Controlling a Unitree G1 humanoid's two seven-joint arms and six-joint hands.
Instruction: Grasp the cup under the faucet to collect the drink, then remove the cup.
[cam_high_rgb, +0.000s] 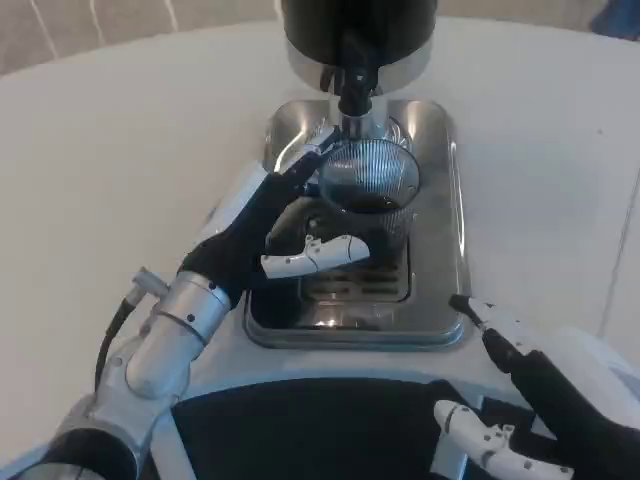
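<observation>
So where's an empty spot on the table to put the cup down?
Bare white table lies left of the metal drip tray, and more to its right. It is crowded under the faucet, where the left hand wraps the cup.

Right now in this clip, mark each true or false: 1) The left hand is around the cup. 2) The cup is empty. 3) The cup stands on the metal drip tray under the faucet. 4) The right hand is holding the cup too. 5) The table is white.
1) True: the left hand wraps the cup, fingers on both sides.
2) False: dark drink shows inside the cup.
3) True: it sits on the drip tray, right below the faucet.
4) False: the right hand is low by the tray's near corner, apart from the cup, holding nothing, fingers apart.
5) True: the table is white.
</observation>
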